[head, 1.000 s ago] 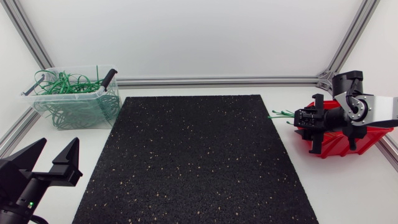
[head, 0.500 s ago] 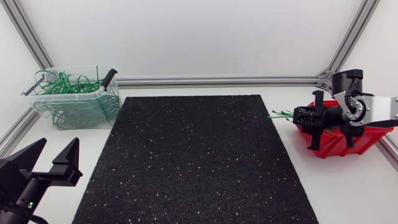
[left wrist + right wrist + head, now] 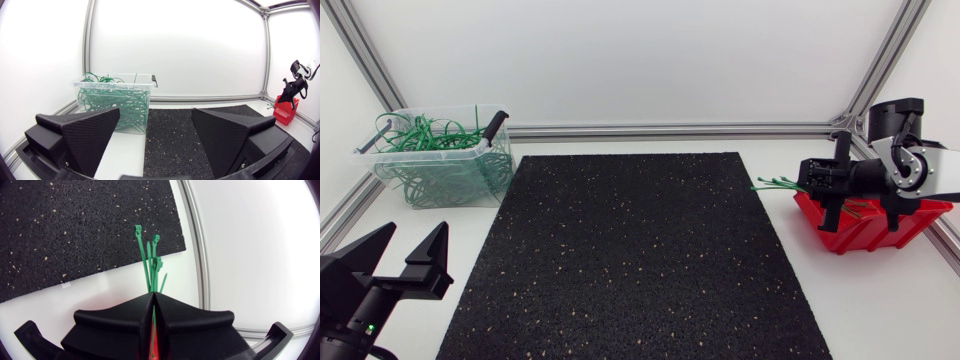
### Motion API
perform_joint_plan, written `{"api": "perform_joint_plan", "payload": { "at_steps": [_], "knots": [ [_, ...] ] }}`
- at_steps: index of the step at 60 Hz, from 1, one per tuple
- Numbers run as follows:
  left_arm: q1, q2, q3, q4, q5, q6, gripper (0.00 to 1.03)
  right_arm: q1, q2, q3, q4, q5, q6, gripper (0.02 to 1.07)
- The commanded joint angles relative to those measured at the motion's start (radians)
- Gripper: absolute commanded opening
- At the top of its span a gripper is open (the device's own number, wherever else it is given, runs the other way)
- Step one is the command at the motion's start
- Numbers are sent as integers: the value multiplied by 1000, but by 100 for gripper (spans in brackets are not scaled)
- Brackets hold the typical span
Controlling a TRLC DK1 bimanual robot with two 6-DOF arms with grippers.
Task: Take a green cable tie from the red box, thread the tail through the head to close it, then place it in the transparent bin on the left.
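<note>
The green cable tie (image 3: 145, 262) the task needs is one of a small bunch poking out of the red box, fanned over the bare tabletop (image 3: 720, 145) just past the far right corner of the black mat (image 3: 640, 250).

Off the mat's far left corner stands the clear bin (image 3: 390, 172), already holding a tangle of closed ties. Off the mat's near left corner the left end effector (image 3: 418, 228) is parked with its fingers spread wide and nothing between them. It has not stirred over the last second.

The change is all to the right of the mat. There the right end effector (image 3: 153, 296) has risen a little. More of the red box (image 3: 865, 228) now shows under it. Its fingers are pressed together with a thin green strip in the seam, so it looks clamped on the bunch somewhere. I cannot tell whether it holds one tie or several. The heads of the bunch lie about where they were beside the mat's edge.

My reading is that the pick is made but the pull-out has barely begun. The tie still has to come free of its neighbours before any threading.
</note>
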Motion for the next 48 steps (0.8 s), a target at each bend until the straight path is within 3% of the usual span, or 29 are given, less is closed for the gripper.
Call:
{"api": "perform_joint_plan", "payload": {
  "at_steps": [1, 13, 20, 36, 48],
  "knots": [
    [-11, 10, -36, -31, -1, 1, 100, 6, -63, 11, -75, -23, 26, 8],
    [-9, 8, -36, -31, -1, 1, 100, 1, -146, 135, -300, -104, 118, 8],
    [0, 2, -36, -31, -1, 1, 100, 6, -195, 184, -363, -132, 199, 8],
    [5, -4, -36, -31, -1, 1, 100, 70, -270, 266, -483, -129, 356, 8],
    [0, -2, -35, -40, -1, 1, 100, 175, -290, 368, -650, -126, 467, 7]
  ]
}}
